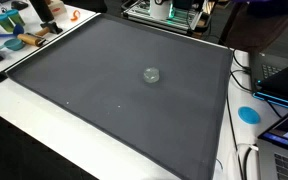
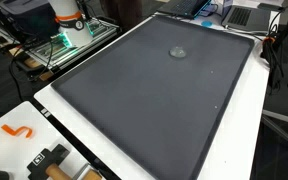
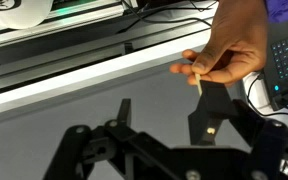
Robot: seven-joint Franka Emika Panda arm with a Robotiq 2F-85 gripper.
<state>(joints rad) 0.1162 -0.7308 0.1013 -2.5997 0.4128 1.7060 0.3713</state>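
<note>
In the wrist view my gripper [image 3: 166,116] is open over the dark grey mat [image 3: 44,120], with nothing between its black fingers [image 3: 123,112]. A person's hand [image 3: 229,45] reaches in from the upper right, just above the right finger, and pinches a small pale stick [image 3: 197,83]. A small clear round object [image 1: 151,74] lies near the middle of the mat [image 1: 104,90] in both exterior views, also seen as the clear object [image 2: 178,52] on the mat [image 2: 154,100]. The gripper does not show in either exterior view.
The mat covers most of a white table [image 1: 24,130]. A laptop [image 1: 284,80], a blue disc [image 1: 248,114] and cables sit at one side. Tools [image 1: 24,25] crowd a far corner. An orange hook [image 2: 19,130] lies near another edge. A metal frame with green light [image 2: 69,40] stands beside the table.
</note>
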